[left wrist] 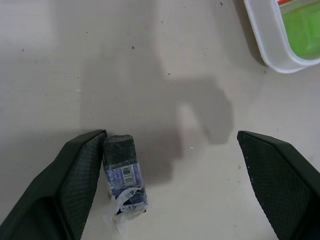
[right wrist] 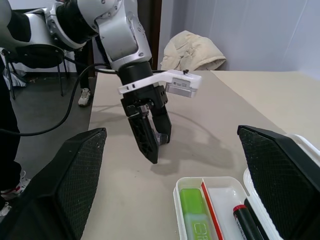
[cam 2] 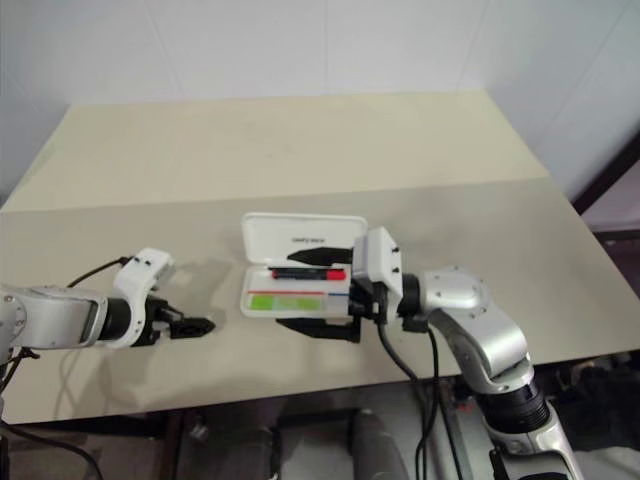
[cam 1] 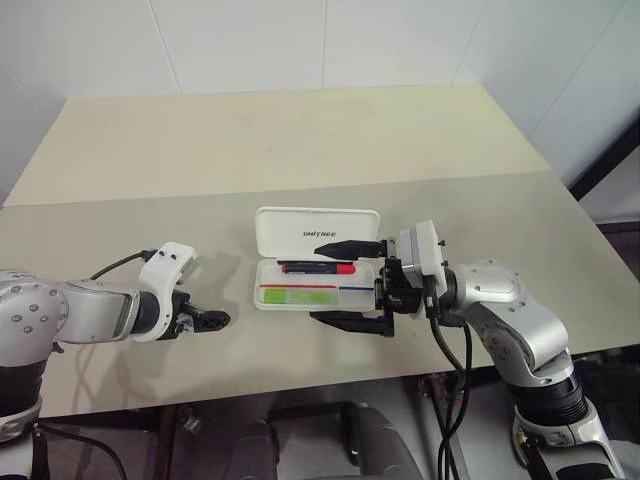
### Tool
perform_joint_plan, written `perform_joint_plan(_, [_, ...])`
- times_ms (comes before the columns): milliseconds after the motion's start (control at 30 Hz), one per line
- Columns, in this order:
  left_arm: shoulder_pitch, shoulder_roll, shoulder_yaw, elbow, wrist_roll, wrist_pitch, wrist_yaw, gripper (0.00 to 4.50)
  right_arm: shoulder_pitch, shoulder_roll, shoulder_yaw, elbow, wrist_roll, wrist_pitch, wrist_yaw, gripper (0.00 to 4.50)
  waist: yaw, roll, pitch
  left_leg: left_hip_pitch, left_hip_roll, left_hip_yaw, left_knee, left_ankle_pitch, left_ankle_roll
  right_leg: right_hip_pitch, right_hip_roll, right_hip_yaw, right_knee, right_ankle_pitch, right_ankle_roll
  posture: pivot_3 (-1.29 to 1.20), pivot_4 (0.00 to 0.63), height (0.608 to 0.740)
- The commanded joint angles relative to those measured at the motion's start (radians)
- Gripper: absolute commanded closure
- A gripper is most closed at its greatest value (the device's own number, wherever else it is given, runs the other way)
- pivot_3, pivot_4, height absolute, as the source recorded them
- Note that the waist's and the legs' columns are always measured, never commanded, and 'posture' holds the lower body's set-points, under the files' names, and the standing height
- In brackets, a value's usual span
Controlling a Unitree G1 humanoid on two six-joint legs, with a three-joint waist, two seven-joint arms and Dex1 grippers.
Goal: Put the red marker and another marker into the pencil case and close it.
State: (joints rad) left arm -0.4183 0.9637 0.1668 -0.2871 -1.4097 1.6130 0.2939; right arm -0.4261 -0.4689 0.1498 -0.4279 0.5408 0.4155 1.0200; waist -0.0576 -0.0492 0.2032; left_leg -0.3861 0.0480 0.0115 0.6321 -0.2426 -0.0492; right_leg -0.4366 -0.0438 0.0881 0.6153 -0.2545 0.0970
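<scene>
While both markers already lie inside the flat white plastic pencil case [cam 1: 318,258], its lid with the dark lettering stands up behind the tray, so I judge that closing is the only step left. The slim red marker with the black end [cam 1: 318,268] rests in the far compartment, and the chunky light green highlighter [cam 1: 298,295] rests in the near one, with a thin red and blue stripe between them. The right gripper [cam 1: 350,284] points sideways at the case, with its two black fingers wide apart and holding nothing; one finger is just in front of the lid's edge, the other just beside the near rim of the tray, so the end of the case sits between them. This placing probably serves to steady the case or to push the lid down. The left gripper [cam 1: 207,320] hangs over the beige table [cam 1: 300,150], well apart from the case on its other side, also wide and empty, probably out of the way. The left wrist view adds a small dark block with a torn printed label [left wrist: 123,172] stuck to the inside of one finger, and a corner of the tray. The right wrist view adds the room behind: a cream jacket [right wrist: 192,51] at the table's far end.
</scene>
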Motion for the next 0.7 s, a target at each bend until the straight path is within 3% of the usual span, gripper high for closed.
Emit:
perform_joint_plan(33, [-0.011, 0.034, -0.021, 0.035, -0.090, 0.001, 0.060, 0.00, -0.002, -0.012, -0.020, -0.041, 0.022, -0.004, -0.007, 0.05, 0.000, 0.000, 0.000, 0.000, 0.000, 0.000, 0.000, 0.000, 0.000, 0.000, 0.000, 0.000, -0.001, 0.000, 0.000, 0.00, 0.150, 0.740])
perform_joint_plan(167, [-0.001, 0.152, -0.038, 0.056, -0.138, 0.001, 0.039, 0.00, -0.005, -0.012, -0.020, -0.035, 0.020, -0.006, -0.011, 0.05, -0.007, -0.001, 0.000, 0.000, 0.000, -0.001, 0.000, -0.002, -0.004, 0.000, 0.001, 0.000, -0.005, 0.001, -0.001, 0.00, 0.150, 0.740])
perform_joint_plan(367, [-0.053, 0.289, -0.103, 0.096, -0.096, 0.001, -0.058, 0.00, -0.010, 0.009, -0.002, -0.021, 0.007, -0.022, -0.026, 0.05, -0.002, -0.001, 0.000, -0.003, 0.000, 0.000, -0.004, -0.005, -0.007, -0.004, 0.001, 0.000, -0.008, 0.000, -0.001, 0.00, 0.150, 0.740])
perform_joint_plan(700, [-0.022, 0.236, -0.111, 0.059, -0.137, 0.001, -0.034, 0.00, -0.004, 0.019, -0.003, -0.029, 0.006, -0.025, -0.037, 0.05, 0.000, -0.002, 0.000, -0.005, 0.000, 0.000, -0.003, -0.008, -0.007, -0.005, 0.000, 0.000, -0.008, 0.000, 0.000, 0.00, 0.150, 0.740])
